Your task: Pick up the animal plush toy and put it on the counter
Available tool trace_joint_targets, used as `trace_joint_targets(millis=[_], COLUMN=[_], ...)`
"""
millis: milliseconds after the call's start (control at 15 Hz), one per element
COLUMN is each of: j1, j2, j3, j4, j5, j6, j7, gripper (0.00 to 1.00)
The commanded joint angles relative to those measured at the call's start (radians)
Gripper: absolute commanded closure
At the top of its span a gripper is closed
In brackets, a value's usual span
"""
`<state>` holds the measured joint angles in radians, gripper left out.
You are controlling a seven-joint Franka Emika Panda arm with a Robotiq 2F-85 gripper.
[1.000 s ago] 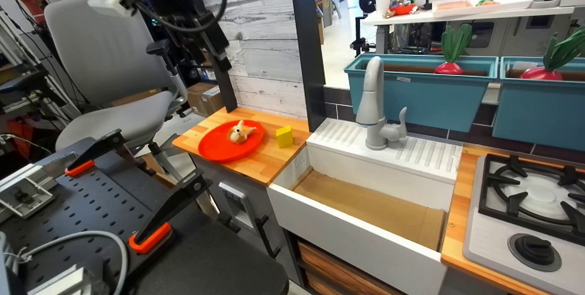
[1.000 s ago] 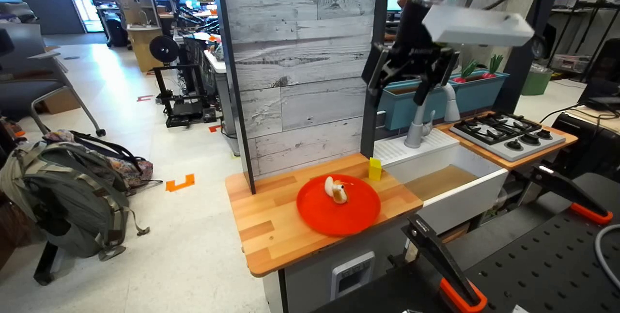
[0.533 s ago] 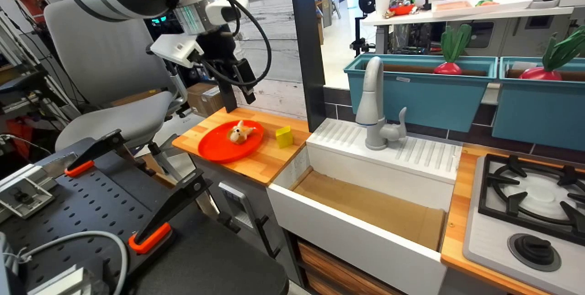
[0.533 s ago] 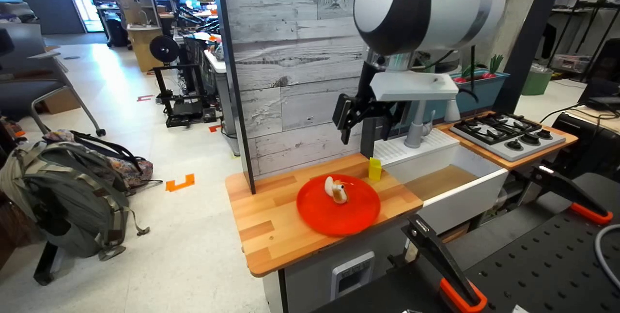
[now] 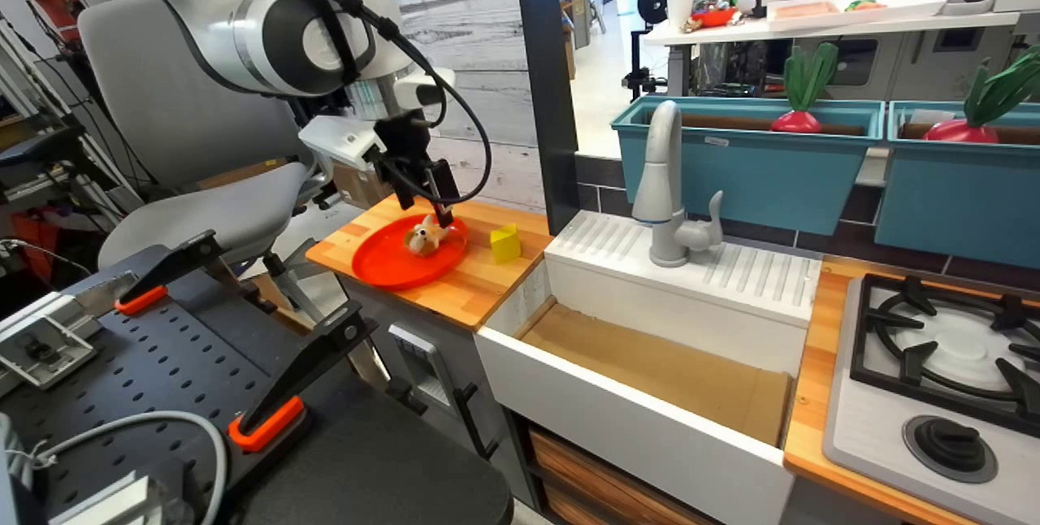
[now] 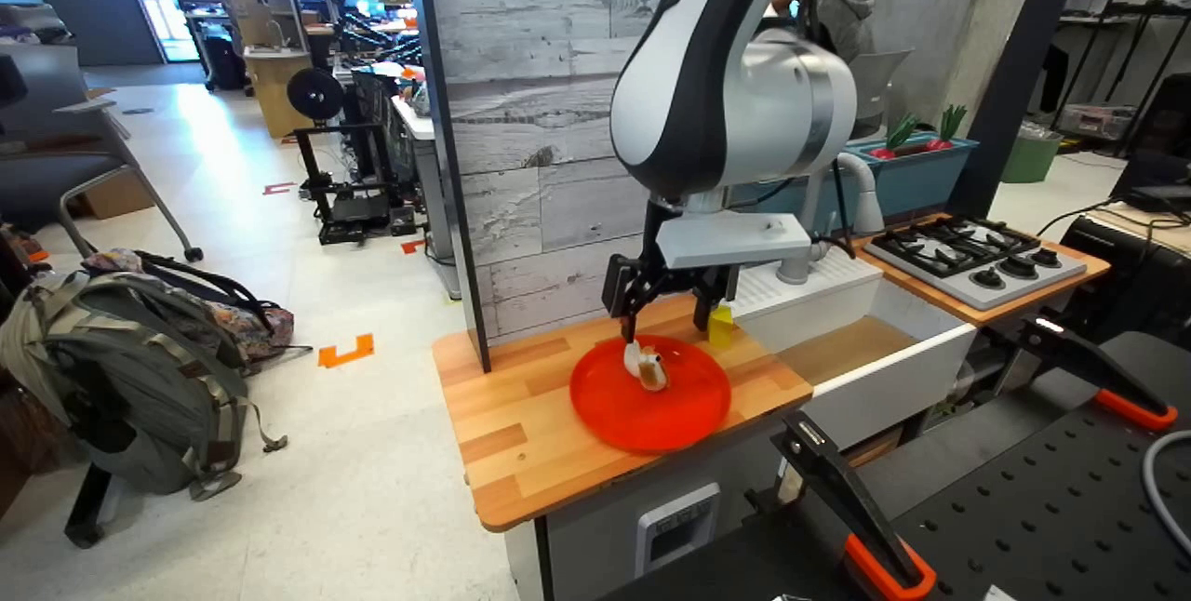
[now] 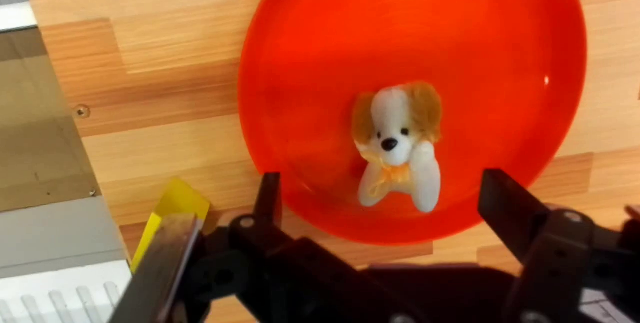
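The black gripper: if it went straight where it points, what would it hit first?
Most likely the plush dog, in line with the gap of the open gripper. Depth is unclear, so one side might touch the orange-red plate first.

Beyond 2 matt fingers (image 7: 270,195), the animal plush toy (image 7: 397,155) looks fuzzy cloth, the plate (image 7: 310,63) glossy plastic, the counter (image 7: 185,148) smooth wood.

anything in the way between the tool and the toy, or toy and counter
Nothing visible stands between the open tool and the toy. The plate lies under the toy, between it and the counter, so a lift clear of the plate looks needed. The block stands on the counter beside the plate.
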<state>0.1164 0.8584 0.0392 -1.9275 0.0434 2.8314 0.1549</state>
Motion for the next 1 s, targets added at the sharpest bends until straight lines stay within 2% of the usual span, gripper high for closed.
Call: trace_joint_targets(millis=[0,67,467,667,733,867,933], j1=[0.031,0.040,0.074,0.087,0.091,0.108,0.115], j2=[0.077,0.089,0.137,0.106,0.094,0.074,0.062], j3=[-0.016,-0.022,-0.047,-0.047,-0.044,-0.040,-0.032], j4=[0.091,0.103,0.152,0.124,0.114,0.104,0.100], j5=[0.003,-0.001,-0.008,-0.014,-0.015,-0.019,-0.019], j6=[-0.060,-0.066,-0.083,-0.072,-0.067,-0.053,-0.049], j7=[0.014,0.016,0.025,0.020,0.018,0.019,0.017], gripper=[0.25,0.26,0.73,0.95,0.99,0.96,0.98])
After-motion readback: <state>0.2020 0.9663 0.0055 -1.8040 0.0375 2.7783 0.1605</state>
